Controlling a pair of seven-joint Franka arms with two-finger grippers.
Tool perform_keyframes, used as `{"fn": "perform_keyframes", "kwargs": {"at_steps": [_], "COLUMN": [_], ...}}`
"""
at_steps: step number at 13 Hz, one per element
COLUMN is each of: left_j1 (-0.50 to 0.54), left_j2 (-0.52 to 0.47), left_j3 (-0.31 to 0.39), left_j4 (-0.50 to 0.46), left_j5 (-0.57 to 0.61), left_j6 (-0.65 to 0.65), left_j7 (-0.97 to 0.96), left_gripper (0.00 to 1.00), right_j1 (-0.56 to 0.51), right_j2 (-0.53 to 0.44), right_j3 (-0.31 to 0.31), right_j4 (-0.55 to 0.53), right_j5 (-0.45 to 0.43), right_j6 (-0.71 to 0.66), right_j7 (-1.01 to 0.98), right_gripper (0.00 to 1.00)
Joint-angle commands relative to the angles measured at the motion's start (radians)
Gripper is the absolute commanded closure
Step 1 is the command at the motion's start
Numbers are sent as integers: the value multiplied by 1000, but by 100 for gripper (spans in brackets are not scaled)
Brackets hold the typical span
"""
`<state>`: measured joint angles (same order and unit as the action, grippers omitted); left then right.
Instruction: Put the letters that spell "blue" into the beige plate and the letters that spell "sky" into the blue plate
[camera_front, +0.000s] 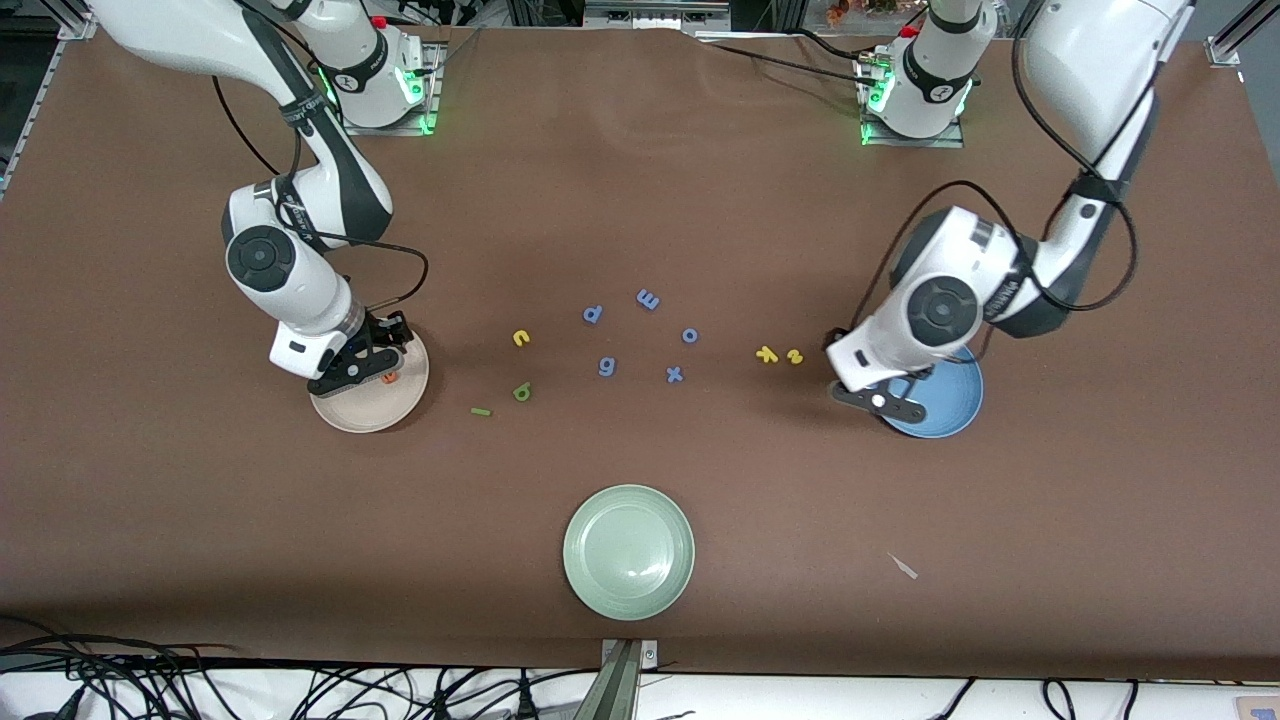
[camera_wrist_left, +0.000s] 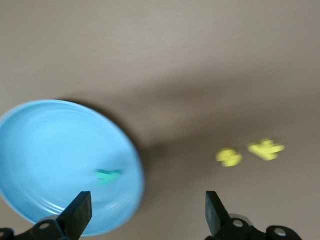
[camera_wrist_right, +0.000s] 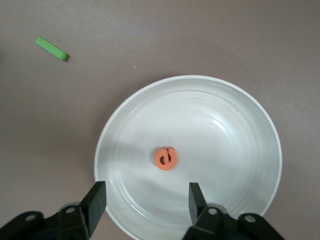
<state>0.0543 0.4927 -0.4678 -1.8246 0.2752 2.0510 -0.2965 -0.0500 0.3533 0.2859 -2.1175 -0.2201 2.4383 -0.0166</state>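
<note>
Brown counter (camera_front: 640, 200). Right tool (camera_wrist_right: 145, 197) open over beige plate (camera_wrist_right: 240, 125), orange e (camera_wrist_right: 166, 158) released inside. Left tool (camera_wrist_left: 147, 210) open over blue plate (camera_wrist_left: 35, 150), teal y (camera_wrist_left: 106, 175) inside; both ready for remaining letters.

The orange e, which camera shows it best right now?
The right wrist view: the orange e lies unobstructed in the beige plate, below the open right gripper. The front view shows only an orange sliver beside that gripper. The left wrist view does not show it.
</note>
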Motion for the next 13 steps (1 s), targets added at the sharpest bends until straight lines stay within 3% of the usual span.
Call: {"fn": "perform_keyframes", "kwargs": {"at_steps": [1,5,9,10,11,13], "left_j1": [-101,-142,-123,-123,-123,-120], "left_j2": [47,108,173,179,181,181], "left_j3": [-5,-5,-3,-3,-3,-3], "left_j4": [47,53,51,51,51,36], "left_j5": [12,12,-55,-65,-68,-68], "left_j6": [-11,89,182,199,202,205], "left_j7": [-227,-640,-867,-924,-972,-1027], "left_gripper": [0,0,0,2,12,19], "right_j1": [1,59,94,110,127,145], "right_j2": [59,203,318,350,384,412], "right_j3": [82,98,95,84,53,19], "right_j4": [65,221,374,420,460,468], "right_j5": [-7,-5,-13,-12,-8,-8], "right_j6": [8,10,5,2,1,-13], "right_j7": [127,173,178,179,204,335], "right_gripper": [25,25,26,27,27,27]}}
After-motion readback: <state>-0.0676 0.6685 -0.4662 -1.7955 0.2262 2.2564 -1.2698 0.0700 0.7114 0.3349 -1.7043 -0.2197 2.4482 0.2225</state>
